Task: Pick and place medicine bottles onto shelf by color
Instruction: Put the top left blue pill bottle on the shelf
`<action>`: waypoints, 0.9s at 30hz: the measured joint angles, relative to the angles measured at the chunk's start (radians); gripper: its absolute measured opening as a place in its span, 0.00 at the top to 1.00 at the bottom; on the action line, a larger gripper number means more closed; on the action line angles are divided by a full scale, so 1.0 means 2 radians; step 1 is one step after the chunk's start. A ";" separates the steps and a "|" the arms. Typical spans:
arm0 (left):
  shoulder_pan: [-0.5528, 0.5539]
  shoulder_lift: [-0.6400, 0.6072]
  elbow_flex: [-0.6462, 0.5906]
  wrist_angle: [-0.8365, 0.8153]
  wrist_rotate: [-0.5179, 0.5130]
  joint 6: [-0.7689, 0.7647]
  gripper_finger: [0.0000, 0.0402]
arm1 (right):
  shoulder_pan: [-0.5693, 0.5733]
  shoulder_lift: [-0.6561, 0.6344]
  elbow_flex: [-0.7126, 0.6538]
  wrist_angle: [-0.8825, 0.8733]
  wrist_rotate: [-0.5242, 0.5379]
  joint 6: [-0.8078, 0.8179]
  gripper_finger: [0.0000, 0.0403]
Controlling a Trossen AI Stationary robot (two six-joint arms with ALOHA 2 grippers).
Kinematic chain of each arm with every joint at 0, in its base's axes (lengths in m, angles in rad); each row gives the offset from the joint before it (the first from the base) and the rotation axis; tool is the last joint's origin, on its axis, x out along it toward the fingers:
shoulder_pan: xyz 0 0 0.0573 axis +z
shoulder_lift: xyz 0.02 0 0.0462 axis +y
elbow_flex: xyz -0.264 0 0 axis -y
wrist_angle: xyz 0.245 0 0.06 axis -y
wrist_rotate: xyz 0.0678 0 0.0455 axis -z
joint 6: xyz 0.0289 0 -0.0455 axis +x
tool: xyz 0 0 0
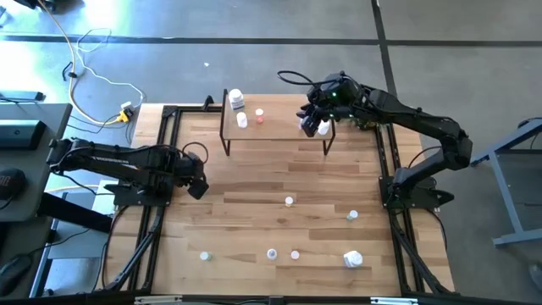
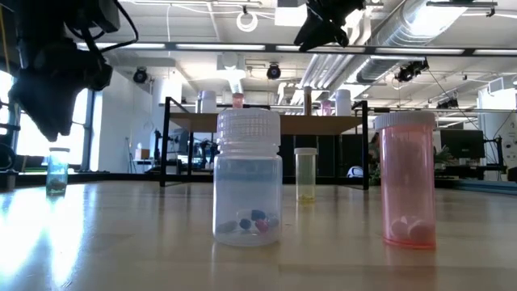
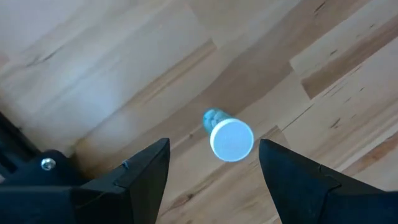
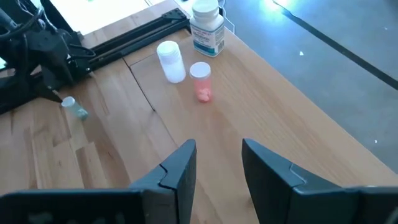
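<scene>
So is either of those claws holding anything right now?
No. The left gripper hangs open above a white-capped bottle on the table; the right gripper is empty over the shelf.

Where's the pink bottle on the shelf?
High view: the pink bottle stands on the shelf, left half, just right of two white bottles.

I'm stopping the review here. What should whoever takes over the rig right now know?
Left tool: open, over a small pale-capped clear plastic bottle on the wood-plank table.
Right tool: open, empty, above the low light-wood shelf's right end.
Done: large white bottle, small white bottle and white-capped pink bottle at the shelf's left end.
Left: six more bottles across the table.
</scene>
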 joint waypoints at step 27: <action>-0.050 0.087 -0.004 0.048 -0.031 -0.040 0.41 | 0.000 0.000 0.000 -0.003 0.001 0.009 0.70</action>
